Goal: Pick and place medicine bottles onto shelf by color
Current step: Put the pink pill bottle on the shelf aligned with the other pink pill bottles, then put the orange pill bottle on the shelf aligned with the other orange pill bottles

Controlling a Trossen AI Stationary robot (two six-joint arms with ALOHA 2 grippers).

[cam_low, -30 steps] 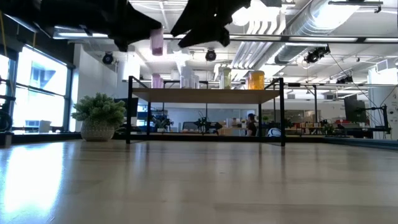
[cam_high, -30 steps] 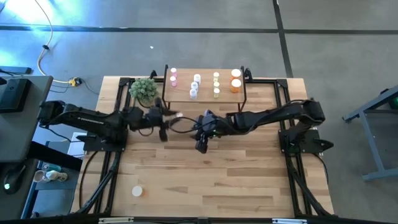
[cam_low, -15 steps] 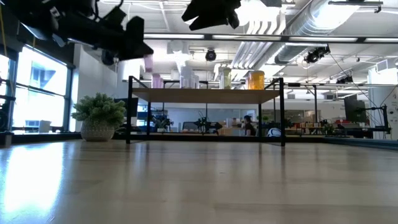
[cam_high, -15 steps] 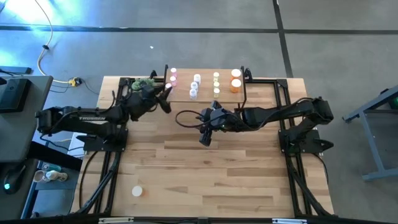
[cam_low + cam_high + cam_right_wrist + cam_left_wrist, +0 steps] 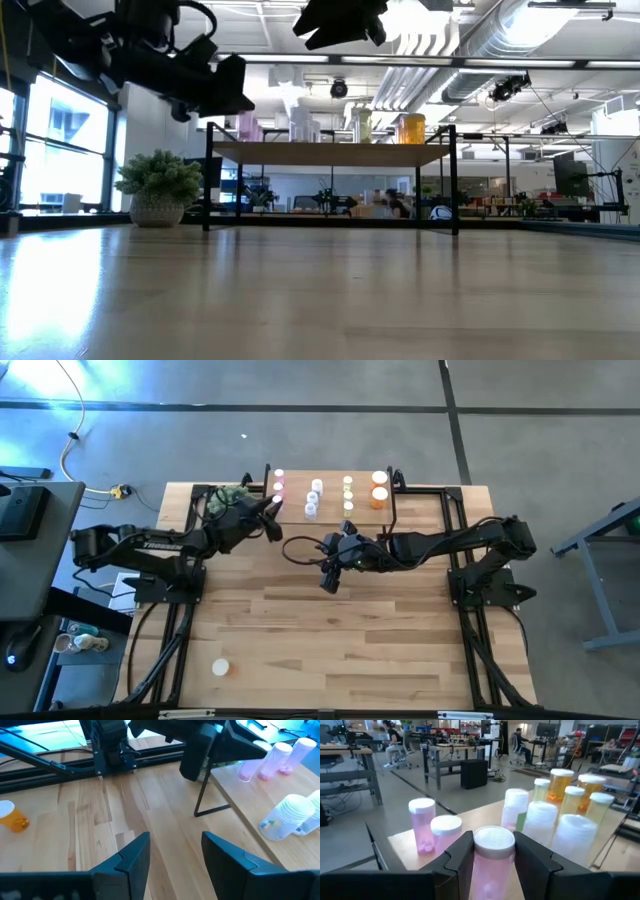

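My left gripper (image 5: 272,510) (image 5: 493,847) reaches level over the left front of the shelf (image 5: 330,510), shut on a pink, white-capped medicine bottle (image 5: 493,840). Just beyond it two more pink bottles (image 5: 432,827) stand on the shelf top. To their right stand whitish bottles (image 5: 540,820), yellow-green ones (image 5: 572,800) and orange ones (image 5: 561,782). My right gripper (image 5: 329,577) (image 5: 175,852) hangs open above the table in front of the shelf, nothing between its fingers. One orange bottle (image 5: 220,668) stands on the table near its left front corner. My left gripper pinches the pink bottle's body just under its white cap (image 5: 492,865) between its two fingers (image 5: 461,857). The fingers come level, slanting from the table's left and near side toward the shelf. The bottle stands upright; the fingers hide its bottom.
A small potted plant (image 5: 228,495) (image 5: 158,185) stands on the table at the shelf's left end, close beside my left arm. The shelf's black legs (image 5: 202,795) rise from the tabletop. Bare wood (image 5: 340,640) spreads in front of the shelf.
My left gripper has swung with the pink bottle away from my right gripper, toward the far edge and the shelf's left end, turning as it went; the bottle has stayed upright in it. My right gripper has risen a little and drawn slightly toward the right.
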